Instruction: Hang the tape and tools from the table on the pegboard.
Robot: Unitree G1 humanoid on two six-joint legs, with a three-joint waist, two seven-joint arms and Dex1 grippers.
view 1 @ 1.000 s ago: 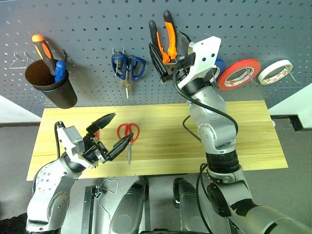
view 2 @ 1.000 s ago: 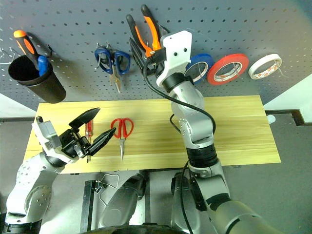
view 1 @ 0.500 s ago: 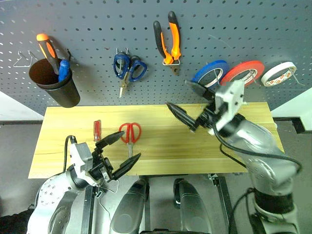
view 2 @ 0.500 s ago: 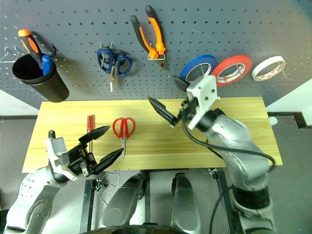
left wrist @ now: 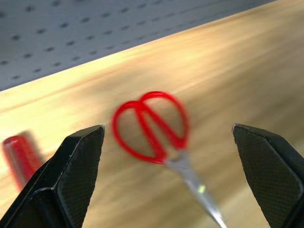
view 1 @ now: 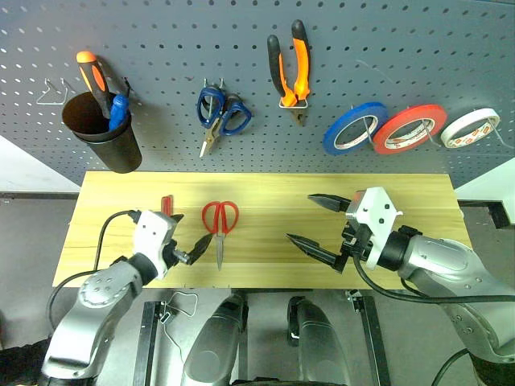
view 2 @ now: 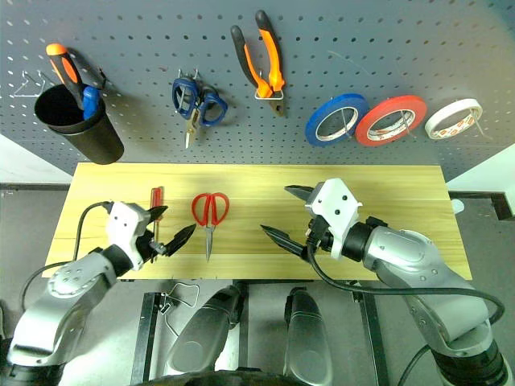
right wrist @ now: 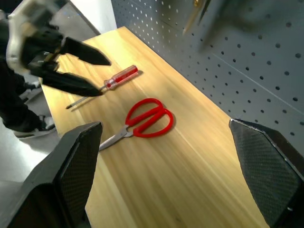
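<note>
Withdrawn from pegboard (view 1: 161,48) since earlier: right end effector (view 1: 315,223), spread. Centre spread left end effector (view 1: 187,237) over red-handled steel scissors (view 1: 219,227); pinch handles squarely.

In the left wrist view the red-handled scissors (left wrist: 154,128) are smeared by motion, their blade tip running out of the picture, and the red-handled screwdriver (left wrist: 19,159) is a soft red blur cut off at the edge. From the head, the left gripper (view 1: 185,237) covers most of that screwdriver's shaft. In the right wrist view the tools hanging on the pegboard (right wrist: 266,52) are blurred shapes, too indistinct to tell apart.
</note>
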